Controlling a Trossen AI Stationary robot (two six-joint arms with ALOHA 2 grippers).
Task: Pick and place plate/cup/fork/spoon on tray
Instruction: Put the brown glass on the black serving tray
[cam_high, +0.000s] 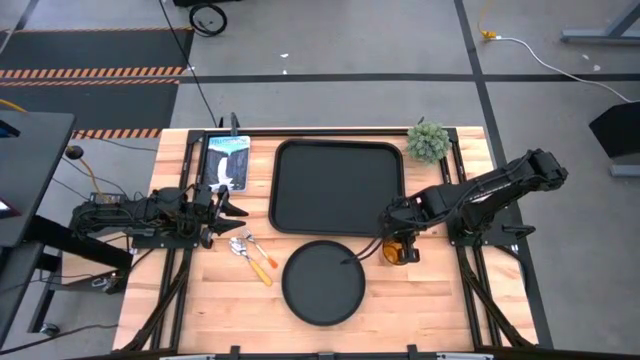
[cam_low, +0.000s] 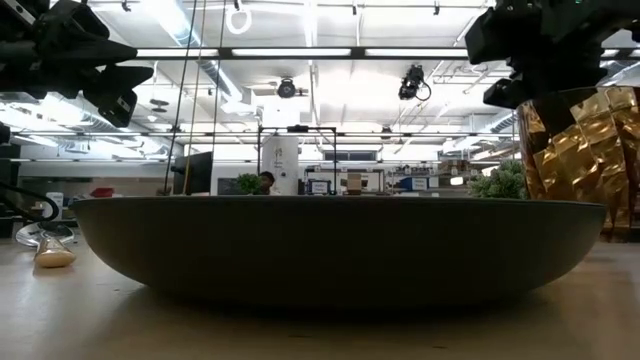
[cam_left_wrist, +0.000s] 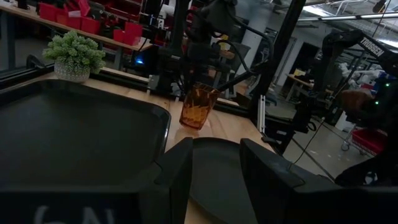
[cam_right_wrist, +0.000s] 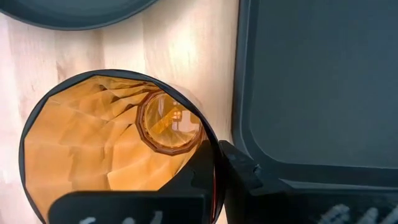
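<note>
The amber cup (cam_high: 401, 251) stands just off the black tray's (cam_high: 340, 186) near right corner, on the wood. My right gripper (cam_high: 392, 238) is shut on the cup, which also shows in the right wrist view (cam_right_wrist: 112, 143). The round black plate (cam_high: 323, 283) lies flat on the table in front of the tray. The orange-handled fork and spoon (cam_high: 252, 257) lie side by side to the plate's left. My left gripper (cam_high: 234, 209) is open and empty at the tray's left. My right gripper holds the cup by its rim (cam_right_wrist: 214, 155) on the side toward the tray, with one finger (cam_right_wrist: 198, 180) inside the cup and the other (cam_right_wrist: 245, 177) outside. The fingers come from above, pointing down. The cup is roughly upright, mouth up; whether its base is on the table I cannot tell.
A small green potted plant (cam_high: 428, 141) stands at the tray's far right corner. A blue-and-white packet (cam_high: 228, 161) lies at the tray's far left. The tray's inside is bare.
</note>
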